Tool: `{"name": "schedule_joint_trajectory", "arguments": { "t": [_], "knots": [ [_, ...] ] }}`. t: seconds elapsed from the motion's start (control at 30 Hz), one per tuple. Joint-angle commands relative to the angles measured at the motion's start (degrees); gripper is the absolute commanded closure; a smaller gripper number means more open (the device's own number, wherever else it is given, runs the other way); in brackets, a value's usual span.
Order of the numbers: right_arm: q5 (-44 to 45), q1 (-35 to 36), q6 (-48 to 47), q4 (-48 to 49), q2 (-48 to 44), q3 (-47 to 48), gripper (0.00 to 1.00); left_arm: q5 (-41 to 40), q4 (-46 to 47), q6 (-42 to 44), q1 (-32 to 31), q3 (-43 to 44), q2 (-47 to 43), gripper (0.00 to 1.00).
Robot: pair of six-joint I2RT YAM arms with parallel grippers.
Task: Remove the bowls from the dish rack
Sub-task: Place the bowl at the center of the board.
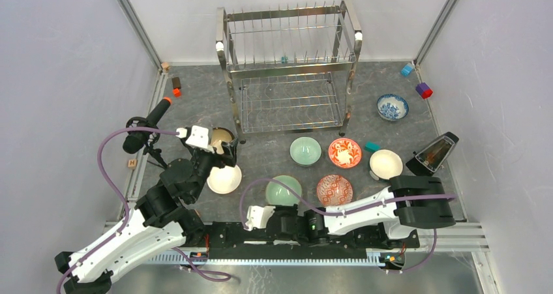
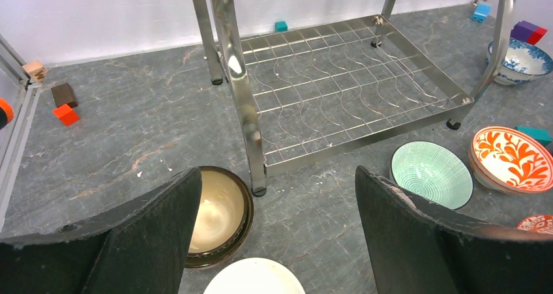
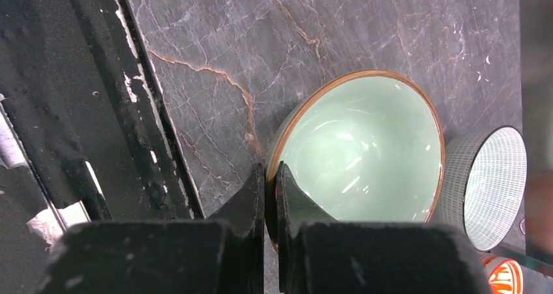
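The dish rack (image 1: pixel 291 66), upper centre of the top view with its long axis running left to right, shows both tiers bare. The bowls (image 1: pixel 344 152) sit mouth-up on the table (image 1: pixel 195 105) below it, so unloading looks done. The left gripper (image 2: pixel 274 242) gapes empty above the dark brown bowl (image 2: pixel 218 216); the right gripper (image 3: pixel 270 176) is pinched together on the rim of a pale green bowl (image 3: pixel 358 150).

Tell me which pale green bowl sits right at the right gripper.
The glossy brown-rimmed bowl, at the shut right gripper's tips; the other green bowl is finely lined.
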Motion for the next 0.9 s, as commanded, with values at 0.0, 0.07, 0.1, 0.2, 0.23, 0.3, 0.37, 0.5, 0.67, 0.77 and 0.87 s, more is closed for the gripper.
{"name": "schedule_joint_trajectory", "arguments": {
  "t": [0.0, 0.07, 0.1, 0.2, 0.23, 0.3, 0.37, 0.5, 0.67, 0.77, 0.87],
  "knots": [
    [1.6, 0.3, -0.1, 1.8, 1.1, 2.3, 1.00, 0.6, 0.6, 1.2, 0.2, 1.0, 0.3, 0.07],
    [1.6, 0.3, 0.4, 1.8, 1.0, 2.0, 0.98, 0.5, 0.6, 1.2, 0.2, 1.0, 0.2, 0.07],
    [1.4, 0.3, 0.5, 2.0, 0.8, 1.6, 0.93, 0.5, 0.7, 1.1, 0.2, 0.9, 0.2, 0.07],
    [0.5, 0.3, 1.0, 2.3, -0.4, 0.8, 0.71, 0.5, 0.6, 1.2, 0.2, 1.0, 0.4, 0.07],
    [0.2, 0.4, 1.3, 2.2, -0.7, 0.7, 0.63, 0.6, 0.5, 1.2, 0.2, 1.0, 0.5, 0.06],
    [-0.5, 0.5, 2.0, 2.2, -1.7, 0.2, 0.51, 0.7, 0.5, 1.2, 0.2, 1.0, 0.7, 0.06],
    [-1.0, 0.6, 2.7, 2.2, -2.8, -0.3, 0.42, 0.8, 0.4, 1.2, 0.3, 1.1, 0.9, 0.06],
    [-2.3, 1.1, 4.7, 0.7, -6.0, -0.2, 0.22, 1.3, 0.0, 1.1, 0.2, 1.3, 1.2, 0.05],
    [-3.3, 1.7, 11.1, -4.9, -14.8, 4.2, 0.04, 2.7, -0.1, 1.1, 0.2, 1.4, 2.6, 0.01],
    [-0.8, 1.7, 13.2, -5.4, -22.1, 5.8, 0.03, 3.4, -0.5, 0.1, 0.2, 2.0, 4.5, 0.00],
    [5.5, 1.7, 14.1, -6.9, -26.5, 8.4, 0.02, 2.8, -1.4, -1.6, 0.2, 3.0, 6.2, 0.00]
  ]
}}
